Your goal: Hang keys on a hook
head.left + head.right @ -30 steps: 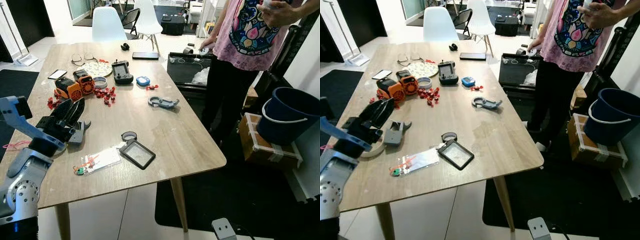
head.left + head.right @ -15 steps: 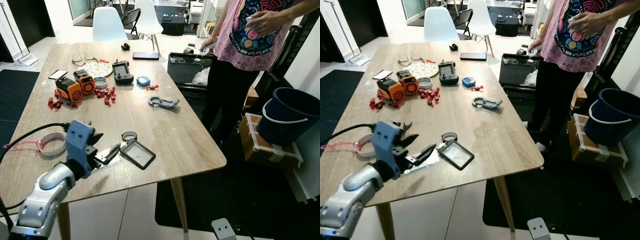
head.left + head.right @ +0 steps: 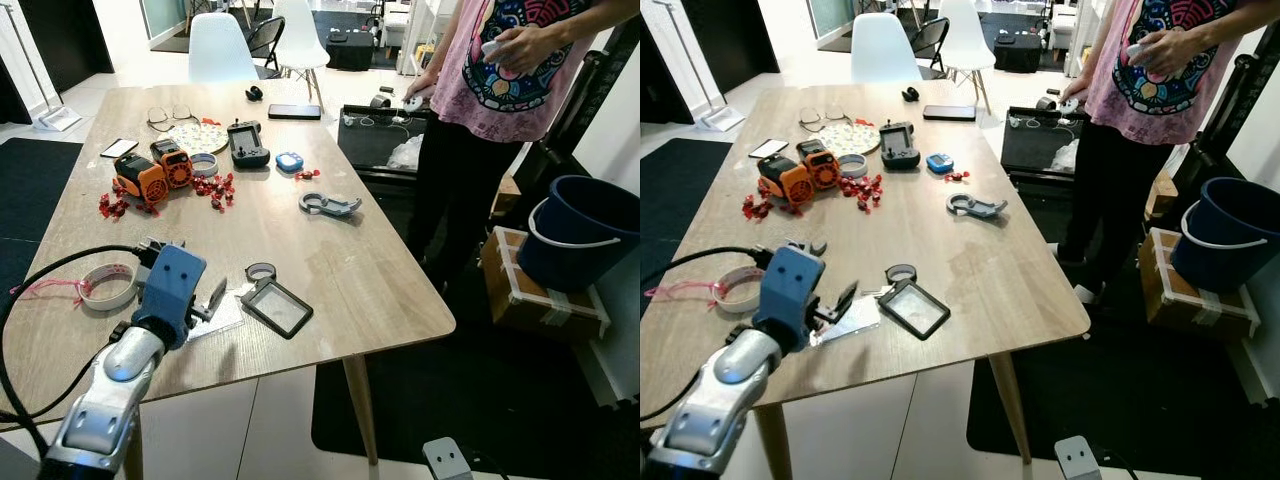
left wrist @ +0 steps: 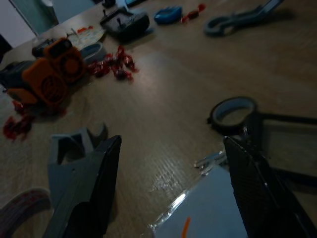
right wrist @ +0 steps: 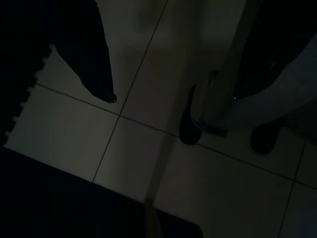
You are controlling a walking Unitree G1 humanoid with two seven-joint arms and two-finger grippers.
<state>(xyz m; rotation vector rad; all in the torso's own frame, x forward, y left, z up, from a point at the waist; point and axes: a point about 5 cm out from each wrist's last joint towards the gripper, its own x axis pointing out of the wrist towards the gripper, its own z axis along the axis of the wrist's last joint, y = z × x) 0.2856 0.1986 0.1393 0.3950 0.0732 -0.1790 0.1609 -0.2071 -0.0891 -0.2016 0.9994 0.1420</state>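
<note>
Since a moment ago the left tool [image 3: 212,297] has swung in from the table's left edge and now sits low over the near part of the table [image 3: 330,250], its two black fingers [image 4: 96,183] spread wide apart and holding nothing. Between and just beyond the fingers lies the clear plastic sleeve, flat on the wood, the metal keys just beside the black framed card holder [image 3: 277,307]. A grey tape ring [image 3: 260,271] rests at the card holder's far corner. A grey hook-shaped bracket [image 4: 69,148] lies just beside the left finger, and a roll of pale tape [image 3: 107,286] sits nearer the table's left edge. Farther up the table are an orange gadget [image 3: 152,172], scattered red pieces [image 3: 212,188], a black controller [image 3: 245,143] and a grey carabiner-like hook [image 3: 326,204]. A person in a pink printed shirt [image 3: 510,60] stands at the far right of the table beside a dark blue bucket [image 3: 578,230]. The right tool [image 5: 163,89] hangs over the tiled floor [image 5: 138,148], fingers apart.
</note>
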